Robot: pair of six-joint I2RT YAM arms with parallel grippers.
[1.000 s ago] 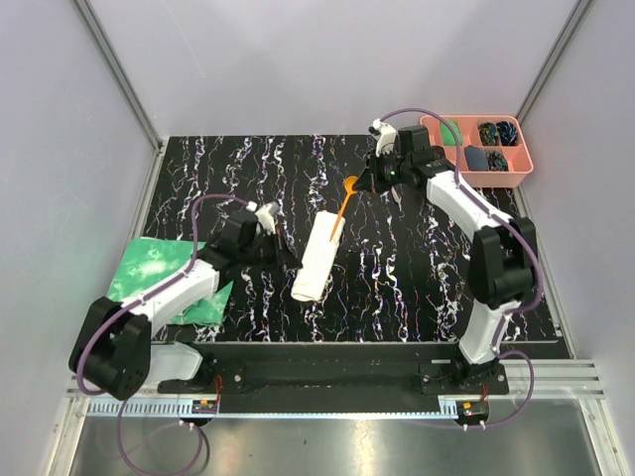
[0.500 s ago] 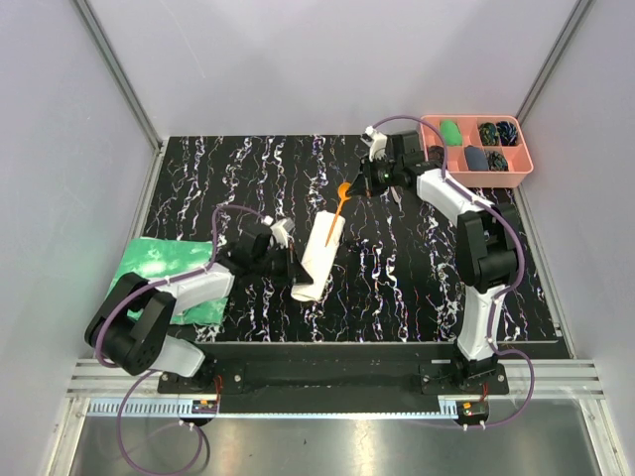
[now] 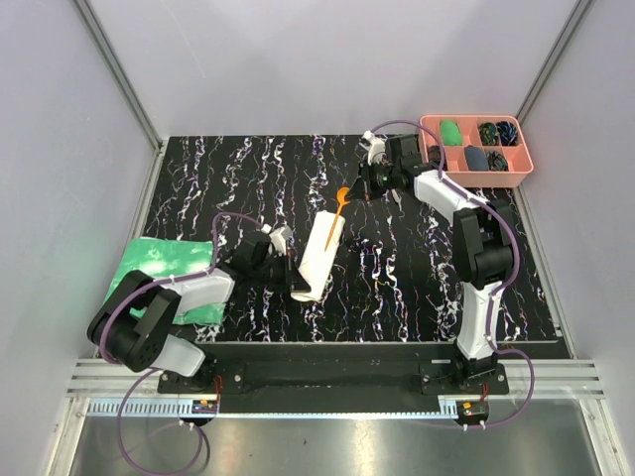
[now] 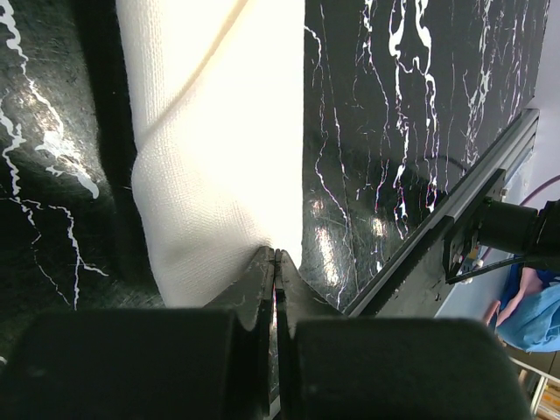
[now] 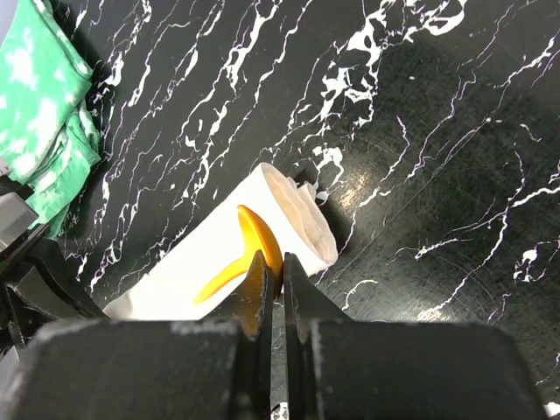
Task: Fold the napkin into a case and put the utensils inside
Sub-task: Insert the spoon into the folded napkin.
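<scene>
Your left arm [image 3: 189,293] lay low on the near left and reached to the right. Your left gripper [image 4: 276,255] was shut tight, with its fingers pressed together. Your right arm [image 3: 481,248] stood tall, bent at the far right, and reached left. Your right gripper [image 5: 273,262] pinched the orange spoon [image 5: 248,234].

The desk [image 3: 417,288] has a black top veined with white, like marble, and a metal rail runs along its near edge. Near its middle lies the case [image 3: 319,256], a narrow cream-white strip of layered cloth set at a slant, its near end pointing to the near left corner and its far end to the far right. A crumpled green-and-white mottled cloth [image 3: 159,263] lies at the left edge towards the near corner, and a pink compartment tray [image 3: 523,147] sits in the far right corner.
</scene>
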